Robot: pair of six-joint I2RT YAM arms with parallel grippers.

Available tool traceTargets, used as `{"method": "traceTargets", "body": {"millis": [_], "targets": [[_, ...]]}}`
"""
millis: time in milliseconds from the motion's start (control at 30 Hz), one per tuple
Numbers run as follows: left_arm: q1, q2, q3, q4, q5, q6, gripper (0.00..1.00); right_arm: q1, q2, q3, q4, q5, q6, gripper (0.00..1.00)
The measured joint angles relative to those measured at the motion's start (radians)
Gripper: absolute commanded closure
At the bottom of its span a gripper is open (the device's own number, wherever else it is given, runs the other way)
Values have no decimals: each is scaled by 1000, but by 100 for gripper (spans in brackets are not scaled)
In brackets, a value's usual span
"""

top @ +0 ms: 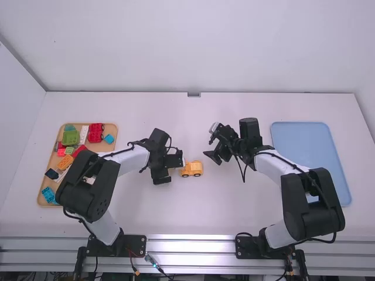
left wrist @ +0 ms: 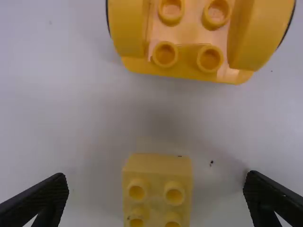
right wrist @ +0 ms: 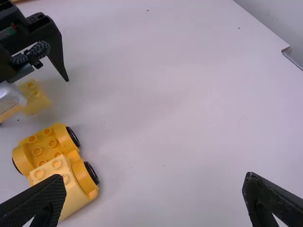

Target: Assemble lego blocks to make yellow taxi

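Jaws parted on our left gripper (top: 176, 168) and right gripper (top: 211, 146) | we see a small yellow block (left wrist: 158, 165), seemingly between our left fingers | yellow toy car (top: 191, 168) sits on the table (top: 205, 205) between both grippers.

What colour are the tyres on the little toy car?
Black. The tyres show best in the right wrist view, against the yellow body.

High rear view looking down, left wrist closest, right slanting, yellow chassis (left wrist: 188, 35) shared
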State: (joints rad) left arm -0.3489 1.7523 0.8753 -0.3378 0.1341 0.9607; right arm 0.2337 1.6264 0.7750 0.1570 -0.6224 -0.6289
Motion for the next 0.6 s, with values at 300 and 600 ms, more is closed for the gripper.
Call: {"method": "traceTargets", "body": {"millis": [300,600], "targets": [[0,0,201,-221,0,-69,1,0,0,0,0,0,-1,1],[0,0,258,-234,-7,-76,1,0,0,0,0,0,-3,1]]}}
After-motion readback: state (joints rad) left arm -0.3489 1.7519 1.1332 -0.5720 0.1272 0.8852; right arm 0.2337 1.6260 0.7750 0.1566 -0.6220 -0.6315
